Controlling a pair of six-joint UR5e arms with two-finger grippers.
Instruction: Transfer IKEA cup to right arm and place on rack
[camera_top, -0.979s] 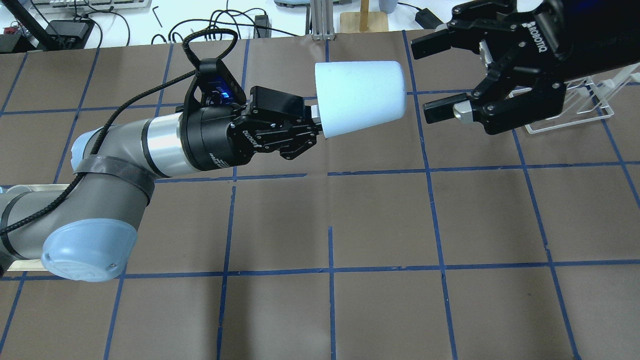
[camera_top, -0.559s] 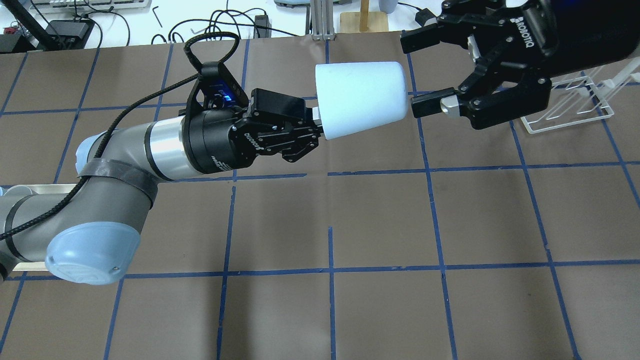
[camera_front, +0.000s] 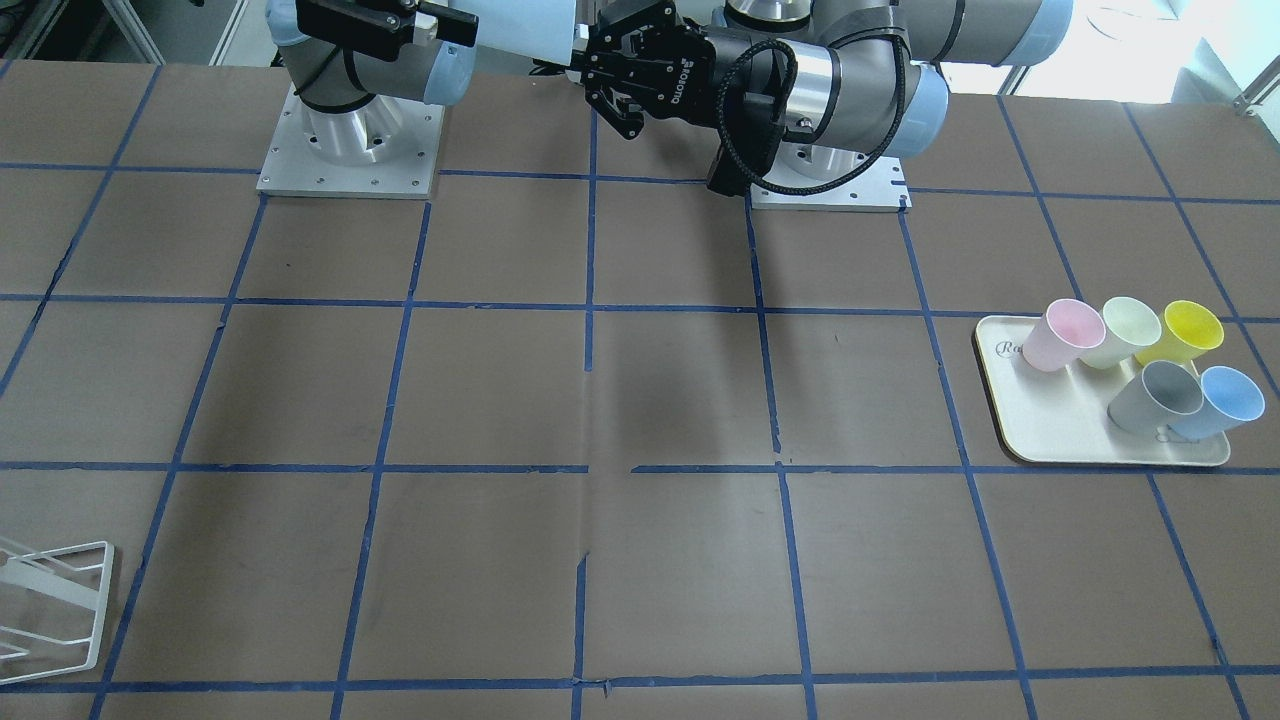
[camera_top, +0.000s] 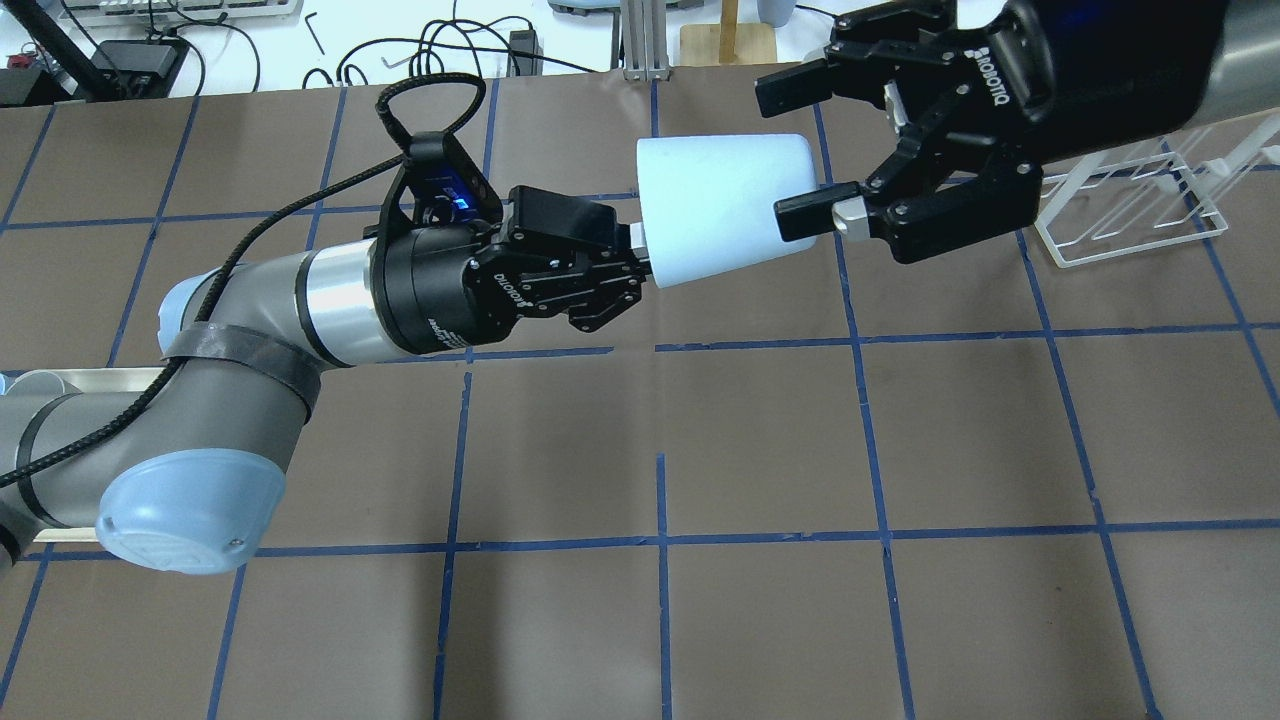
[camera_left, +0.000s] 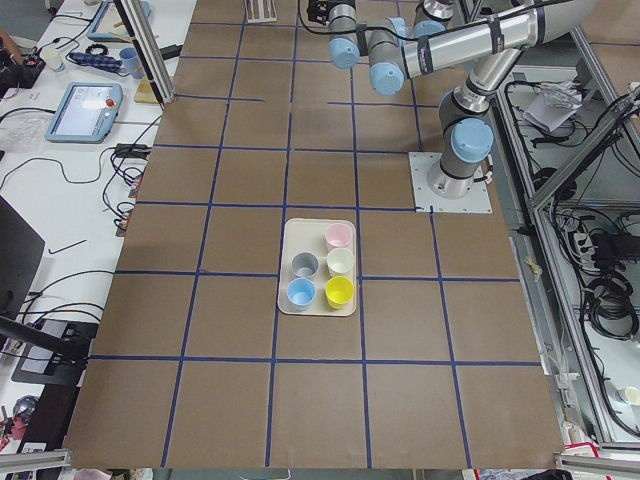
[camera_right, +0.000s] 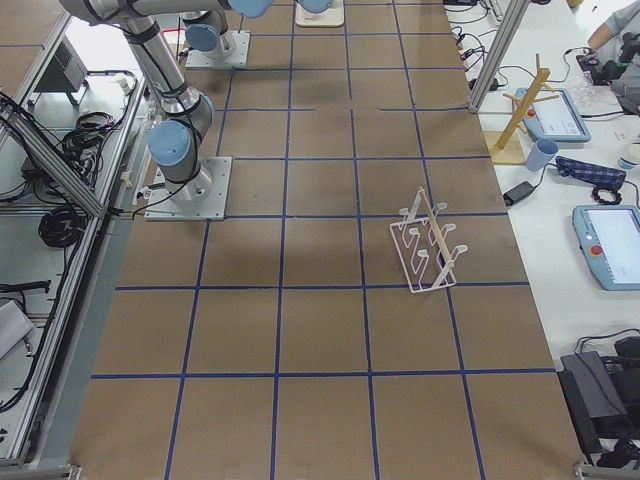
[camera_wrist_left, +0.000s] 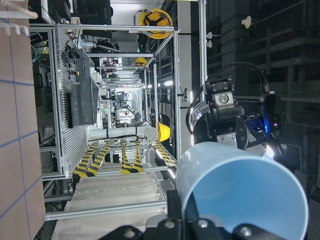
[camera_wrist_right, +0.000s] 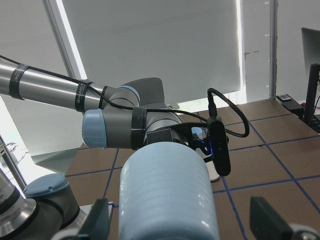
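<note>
Blue cup (camera_top: 715, 205) aloft over the bench (camera_top: 760, 450).
Left pincer (camera_top: 638, 250) clamps its rim; right pincer (camera_top: 786, 157), at the cup's 3 o'clock, gapes wide astride its base.

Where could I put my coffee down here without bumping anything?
The broad middle of the table, between white rack and cream tray, is bare. Crowded: the tray, holding five cups, and the robot's side, where the left gripper and right gripper flank the blue cup.
</note>
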